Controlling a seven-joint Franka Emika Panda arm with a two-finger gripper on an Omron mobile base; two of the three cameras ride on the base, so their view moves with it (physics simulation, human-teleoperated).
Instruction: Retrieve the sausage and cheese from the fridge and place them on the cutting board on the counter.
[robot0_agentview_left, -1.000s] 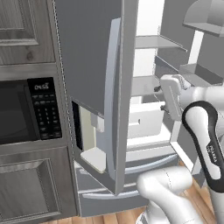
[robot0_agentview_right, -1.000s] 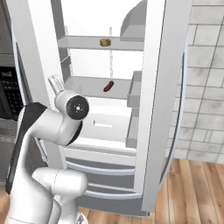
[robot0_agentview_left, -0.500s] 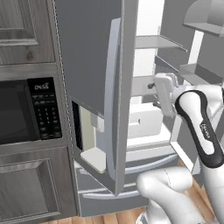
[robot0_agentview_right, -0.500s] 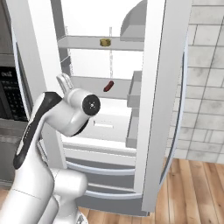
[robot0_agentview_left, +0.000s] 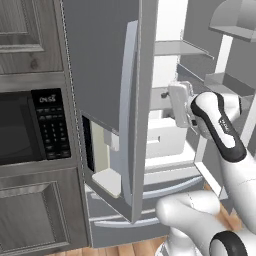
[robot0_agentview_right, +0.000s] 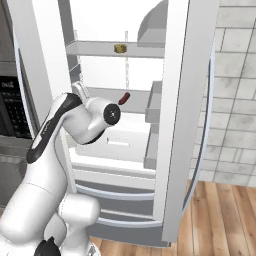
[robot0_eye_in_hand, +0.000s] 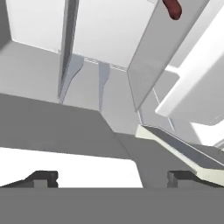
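Red-brown rounded sausage (robot0_agentview_right: 124, 97) lies on smooth grey see-through shelf; gripper (robot0_eye_in_hand: 112, 177) spread wide, empty.

The fridge (robot0_agentview_left: 105, 65) looks like matt brushed grey metal outside, smooth white plastic inside; the sausage (robot0_agentview_right: 123, 98) has a dull red-brown skin.

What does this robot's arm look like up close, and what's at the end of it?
The arm is made of fat, rounded, glossy white segments with black bands at the joints and a round dark cap with small marks on one joint. The tool at its end has two small dark, blocky finger tips. No loose cables show.
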